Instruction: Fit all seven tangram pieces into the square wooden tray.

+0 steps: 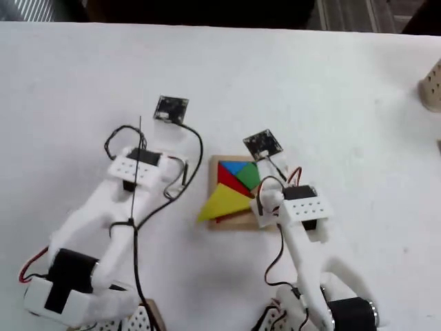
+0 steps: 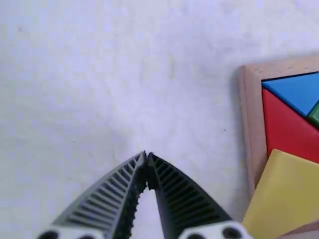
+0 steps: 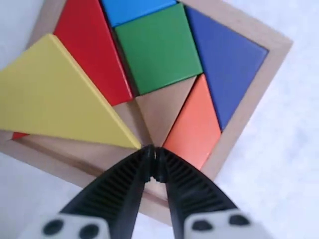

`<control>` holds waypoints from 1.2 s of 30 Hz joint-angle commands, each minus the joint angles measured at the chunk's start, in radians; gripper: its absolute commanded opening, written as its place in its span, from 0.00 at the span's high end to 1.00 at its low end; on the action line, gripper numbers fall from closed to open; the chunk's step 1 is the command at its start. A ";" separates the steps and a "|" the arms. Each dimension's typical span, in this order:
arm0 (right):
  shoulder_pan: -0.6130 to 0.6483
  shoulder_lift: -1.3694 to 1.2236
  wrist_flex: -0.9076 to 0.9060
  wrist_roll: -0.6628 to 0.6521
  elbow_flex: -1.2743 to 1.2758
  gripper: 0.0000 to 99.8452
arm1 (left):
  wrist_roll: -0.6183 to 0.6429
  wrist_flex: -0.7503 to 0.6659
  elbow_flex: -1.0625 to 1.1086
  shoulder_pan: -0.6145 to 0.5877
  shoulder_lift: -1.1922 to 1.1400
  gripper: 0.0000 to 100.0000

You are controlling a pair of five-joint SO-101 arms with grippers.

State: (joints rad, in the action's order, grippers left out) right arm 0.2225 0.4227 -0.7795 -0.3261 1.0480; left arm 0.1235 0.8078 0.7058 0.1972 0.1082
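**Right gripper and tray.** The right gripper is clenched, its tips pressed together with nothing between them. It hangs over the near border of the square wooden tray. Directly ahead of the tips lies a bare triangular patch of tray floor.

- The orange piece lies flat in the tray, and its near corner is just beside the tips.
- The dark blue piece lies beyond the orange piece, along the tray's wall.
- The green square is seated beyond the bare patch.
- The light blue piece lies farther from the tips than the green square.
- The red triangle lies beside the green square.
- The yellow triangle has one sharp corner almost at the gripper's tips. It is not seated: it overlaps the red triangle and the tray's rim. In the high view the yellow triangle juts out past the tray toward the other arm.

**Left gripper.** The left gripper is also clenched and empty, its tips over the bare white table. The tray lies apart from it, ahead and off to one side. Its near corner shows the light blue piece, the red triangle and the overhanging yellow triangle.
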 commanded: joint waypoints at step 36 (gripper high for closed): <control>-0.259 0.430 -0.173 -0.091 0.107 0.98 | 0.244 0.058 -0.184 0.421 -0.240 0.98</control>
State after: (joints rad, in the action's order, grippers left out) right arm -0.0276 0.8278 -0.9528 -0.3966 1.1615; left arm 0.3521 0.8738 0.5846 0.5792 -0.1281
